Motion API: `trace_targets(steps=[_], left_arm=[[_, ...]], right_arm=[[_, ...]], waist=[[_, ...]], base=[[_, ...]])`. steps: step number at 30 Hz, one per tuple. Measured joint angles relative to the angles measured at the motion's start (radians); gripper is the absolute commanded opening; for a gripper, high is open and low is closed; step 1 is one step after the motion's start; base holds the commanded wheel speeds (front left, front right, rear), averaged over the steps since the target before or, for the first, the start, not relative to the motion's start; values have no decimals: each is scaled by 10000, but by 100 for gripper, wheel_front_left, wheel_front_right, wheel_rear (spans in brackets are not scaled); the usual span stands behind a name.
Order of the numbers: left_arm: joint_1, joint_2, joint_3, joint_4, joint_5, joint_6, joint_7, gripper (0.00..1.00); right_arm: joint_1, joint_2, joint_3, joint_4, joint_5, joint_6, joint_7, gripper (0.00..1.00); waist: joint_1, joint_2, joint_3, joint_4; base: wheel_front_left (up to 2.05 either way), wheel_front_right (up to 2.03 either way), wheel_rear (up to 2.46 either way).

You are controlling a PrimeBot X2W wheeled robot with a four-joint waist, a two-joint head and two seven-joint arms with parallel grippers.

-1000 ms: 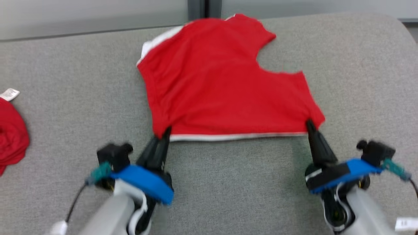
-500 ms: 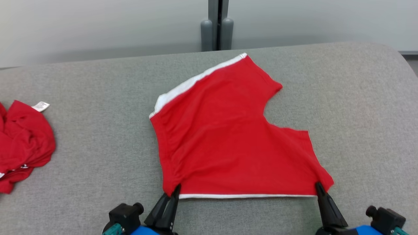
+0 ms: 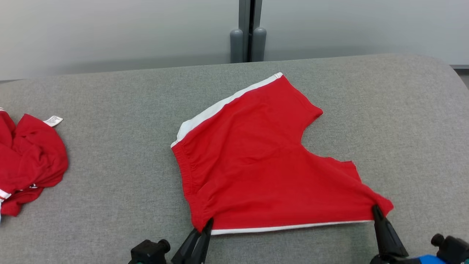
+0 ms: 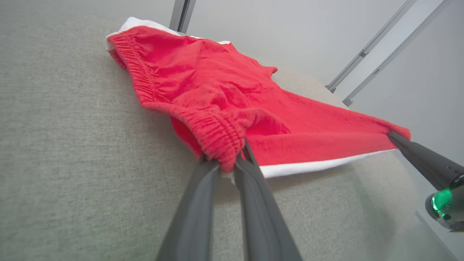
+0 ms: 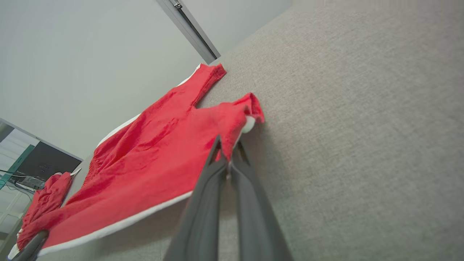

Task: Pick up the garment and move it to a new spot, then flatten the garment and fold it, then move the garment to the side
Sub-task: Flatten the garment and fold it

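Observation:
The garment point(image 3: 256, 161) is a pair of red shorts with white side stripes, spread over the grey padded table point(image 3: 110, 176). My left gripper point(image 3: 206, 224) is shut on the near end of the elastic waistband point(image 4: 221, 139). My right gripper point(image 3: 376, 209) is shut on the near leg's hem corner point(image 5: 232, 139). The near white-striped edge point(image 3: 289, 227) stretches between the two grips and is slightly lifted off the surface. In the left wrist view my right gripper's fingers point(image 4: 417, 152) enter from the right. The far leg point(image 3: 304, 106) lies flat.
A second red garment point(image 3: 29, 161) with a white label lies crumpled at the table's left edge. Behind the table stands a pale wall with a grey vertical post point(image 3: 248, 33). The table's rounded corner point(image 3: 447, 69) is at the right rear.
The head camera has tilted up, so the whole picture shifted down. Both grippers keep their grip; the right corner has been drawn a little rightward and the cloth shows more wrinkles.

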Motion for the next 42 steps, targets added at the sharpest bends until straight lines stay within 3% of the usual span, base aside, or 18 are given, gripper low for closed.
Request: trace_targets(steps=[10, 18, 31, 40, 41, 42], left_arm=[[-709, -102, 6, -6, 180, -130, 0, 0], [-2094, -416, 178, 274, 311, -303, 12, 0], [-4888, -711, 428, 1887, 330, -673, 59, 0], [-6159, -1118, 414, 3049, 263, -807, 29, 0], [-6233, -1147, 424, 3145, 265, -830, 27, 48], [-6294, -1181, 439, 3246, 278, -830, 21, 100]], right_arm=[[-1453, -385, -439, -29, -234, 0, 286, 0], [-3872, -750, -608, 514, -541, 2, 598, 0], [-8610, -1080, 255, 4205, -1519, 2, 1427, 0], [-11018, -1047, 715, 6870, -1906, 2, 1014, 0], [-11194, -1011, 782, 7143, -1941, 2, 959, 2], [-11332, -980, 851, 7386, -1981, 2, 872, 82]], waist=[[1, 2, 304, 273], [1, 3, 920, 646], [3, 4, 2242, 1285], [3, 5, 2976, 1615], [3, 5, 3024, 1642], [2, 5, 3055, 1670]], base=[[0, 0, 0], [0, 0, 0], [0, 0, 0], [0, 0, 0], [0, 0, 0], [0, 0, 0]])
